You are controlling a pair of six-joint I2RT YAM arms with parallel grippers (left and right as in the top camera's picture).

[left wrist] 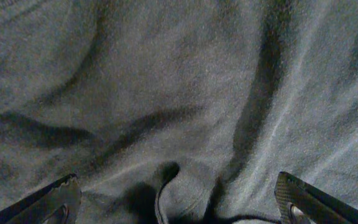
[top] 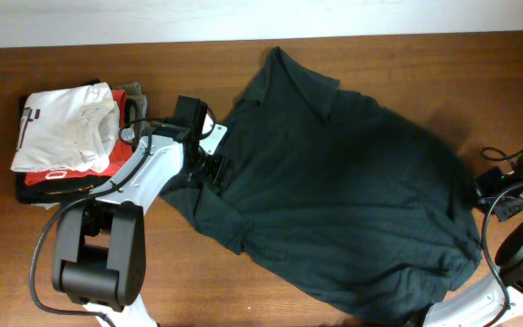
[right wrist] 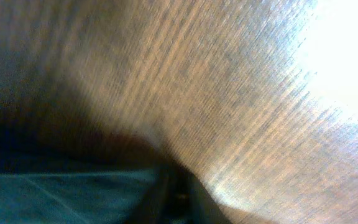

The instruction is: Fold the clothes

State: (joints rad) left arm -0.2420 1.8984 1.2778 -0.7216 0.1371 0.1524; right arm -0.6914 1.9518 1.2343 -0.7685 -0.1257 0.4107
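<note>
The tabletop (top: 80, 64) shows bare wood along its far edge and left side, while the dark T-shirt (top: 352, 182) lies rumpled across the middle and right, reaching the near edge. Near a stack of folded garments (top: 62, 136), the left jaws stand wide apart over the shirt's left edge, gripping nothing, with a ridge of cloth between them. The right jaws, by the shirt's near right corner, are too blurred to judge.

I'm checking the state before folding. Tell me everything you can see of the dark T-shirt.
The T-shirt is dark charcoal and soft-looking, plain side up with no print showing. It lies unfolded and wrinkled, spread diagonally on the wooden table from top centre to bottom right. The open left gripper sits over its left edge; contact is unclear.
</note>
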